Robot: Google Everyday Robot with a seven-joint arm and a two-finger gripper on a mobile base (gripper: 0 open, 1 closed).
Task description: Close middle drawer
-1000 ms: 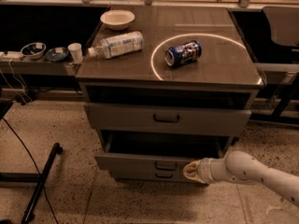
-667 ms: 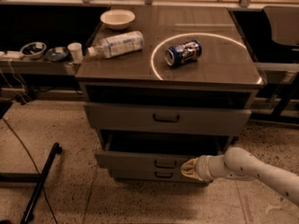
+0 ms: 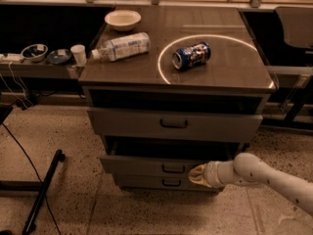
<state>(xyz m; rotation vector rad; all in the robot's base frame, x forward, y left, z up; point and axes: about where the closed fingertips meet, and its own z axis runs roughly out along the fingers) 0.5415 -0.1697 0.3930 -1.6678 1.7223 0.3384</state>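
Note:
The middle drawer (image 3: 146, 164) is the low grey front with a small dark handle, second of three in the cabinet (image 3: 98, 89). It stands partly pulled out, with a dark gap above its front. My gripper (image 3: 196, 175) comes in from the lower right on a pale arm. Its tip is at the middle drawer's front, just right of the handle and about at the front's lower edge. The taller top drawer (image 3: 127, 124) with the larger black handle is above it. The lowest drawer (image 3: 142, 182) shows just below it.
On the cabinet top lie a blue can (image 3: 191, 55) inside a white ring, a plastic bottle (image 3: 122, 46) on its side and a white bowl (image 3: 122, 19). A side shelf at the left holds small dishes (image 3: 34, 52) and a cup. A black floor stand (image 3: 41, 192) and cables lie at the lower left.
My gripper has moved a little to the left and up along the middle drawer's front. The drawer front sits slightly further in than before.

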